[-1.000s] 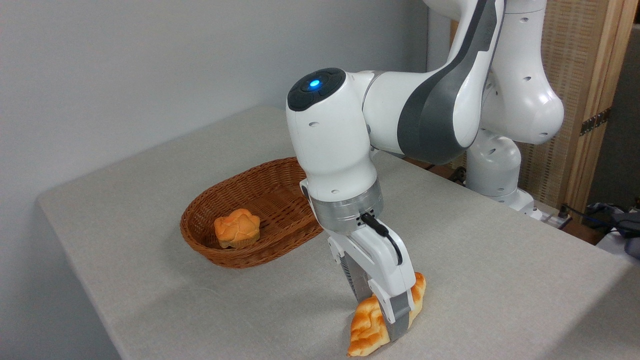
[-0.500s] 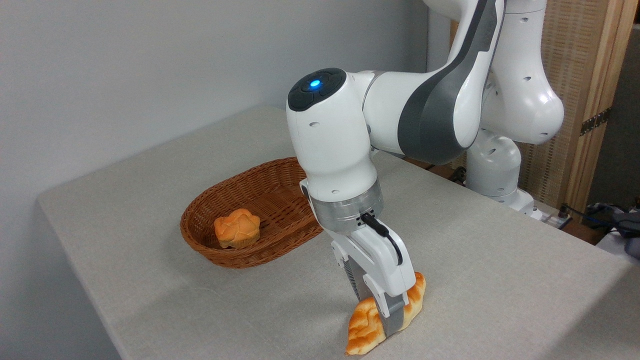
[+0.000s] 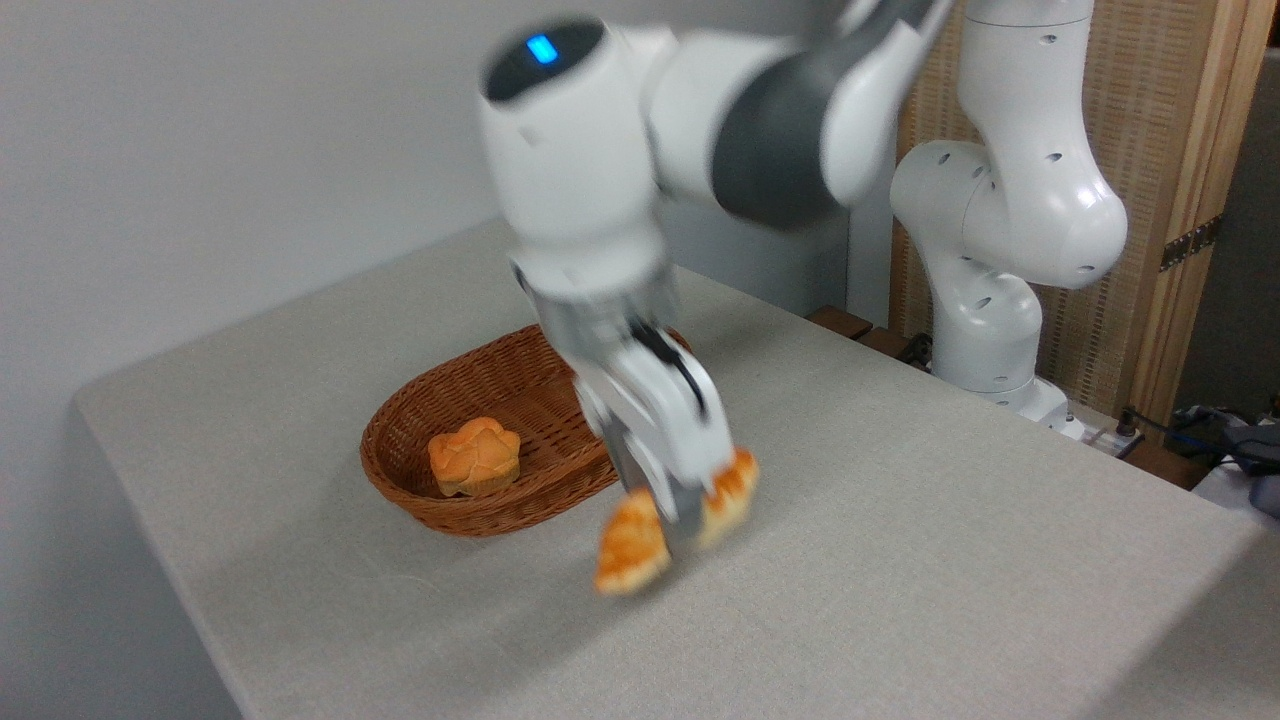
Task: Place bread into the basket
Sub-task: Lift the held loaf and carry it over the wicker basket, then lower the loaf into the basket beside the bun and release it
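Gripper (image 3: 683, 520) clamped across bread (image 3: 640, 540) mid-length, so loaf hangs balanced, clear of table (image 3: 900, 560), lower centre of frame. Basket (image 3: 480, 510) just left, bun (image 3: 473, 456) occupying its left end; right end free for drop.

my arm (image 3: 1010, 200) is glossy white with dark grey joint panels. i see a blue light on its black cap, small round screw holes and a black cable near the wrist.
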